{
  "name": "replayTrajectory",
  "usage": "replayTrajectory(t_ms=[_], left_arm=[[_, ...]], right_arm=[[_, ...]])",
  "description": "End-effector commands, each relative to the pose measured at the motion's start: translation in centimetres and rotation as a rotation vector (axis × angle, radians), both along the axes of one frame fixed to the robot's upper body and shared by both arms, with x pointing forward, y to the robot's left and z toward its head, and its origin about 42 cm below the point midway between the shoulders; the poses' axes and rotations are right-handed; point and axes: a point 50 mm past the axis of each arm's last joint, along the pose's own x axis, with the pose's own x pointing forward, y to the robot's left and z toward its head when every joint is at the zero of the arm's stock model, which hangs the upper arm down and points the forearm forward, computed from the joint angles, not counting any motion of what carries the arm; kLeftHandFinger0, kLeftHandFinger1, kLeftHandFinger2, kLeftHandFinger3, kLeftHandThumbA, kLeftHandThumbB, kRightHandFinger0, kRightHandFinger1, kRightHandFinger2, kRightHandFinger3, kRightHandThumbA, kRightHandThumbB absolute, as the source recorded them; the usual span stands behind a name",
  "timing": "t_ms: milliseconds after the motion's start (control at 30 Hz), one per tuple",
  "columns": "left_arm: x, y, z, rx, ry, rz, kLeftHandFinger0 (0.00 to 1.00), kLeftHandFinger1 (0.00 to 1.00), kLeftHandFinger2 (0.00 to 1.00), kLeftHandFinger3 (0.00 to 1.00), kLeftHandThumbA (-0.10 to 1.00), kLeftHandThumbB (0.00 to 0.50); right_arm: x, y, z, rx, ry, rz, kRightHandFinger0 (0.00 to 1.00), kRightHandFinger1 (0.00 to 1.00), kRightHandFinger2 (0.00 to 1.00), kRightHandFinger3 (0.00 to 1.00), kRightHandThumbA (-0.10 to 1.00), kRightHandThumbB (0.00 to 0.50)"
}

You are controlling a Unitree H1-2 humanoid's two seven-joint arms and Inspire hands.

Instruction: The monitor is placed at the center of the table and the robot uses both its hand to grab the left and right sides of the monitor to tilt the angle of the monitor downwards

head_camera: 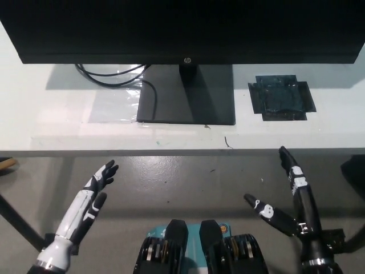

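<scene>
Monitor (188, 28) stands on the white table (51, 123) at 12 o'clock, its base (185, 97) below it. Left hand (91, 197) at 8 o'clock and right hand (288, 200) at 4 o'clock are open, empty, below the table edge. Judgement: a good grasp takes both side bezels level, with even pressure.
</scene>
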Motion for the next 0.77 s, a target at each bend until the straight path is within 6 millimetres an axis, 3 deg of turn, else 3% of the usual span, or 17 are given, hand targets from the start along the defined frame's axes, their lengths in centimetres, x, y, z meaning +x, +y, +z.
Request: replayTrajectory(t_ms=[0, 100, 333, 733], left_arm=[[0.9, 0.5, 0.3, -0.018, -0.045, -0.001, 1.0, 1.0, 1.0, 1.0, 1.0, 0.346], [1.2, 0.7, 0.2, 0.011, -0.043, 0.007, 1.0, 1.0, 1.0, 1.0, 1.0, 0.315], [2.2, 0.6, 0.2, 0.033, -0.04, 0.002, 1.0, 1.0, 1.0, 1.0, 1.0, 0.329], [1.6, 1.5, 0.2, 0.029, -0.039, 0.019, 1.0, 1.0, 1.0, 1.0, 1.0, 0.291]], right_arm=[[1.9, -0.3, 0.1, 0.077, -0.025, -0.044, 1.0, 1.0, 1.0, 1.0, 0.96, 0.425], [2.5, -0.4, -0.2, 0.08, -0.009, -0.05, 1.0, 1.0, 1.0, 1.0, 0.94, 0.433], [3.1, -0.8, -0.6, 0.063, 0.008, -0.063, 1.0, 1.0, 1.0, 1.0, 0.92, 0.397], [1.7, -1.2, -1.4, 0.048, 0.031, -0.044, 1.0, 1.0, 1.0, 1.0, 0.89, 0.382]])
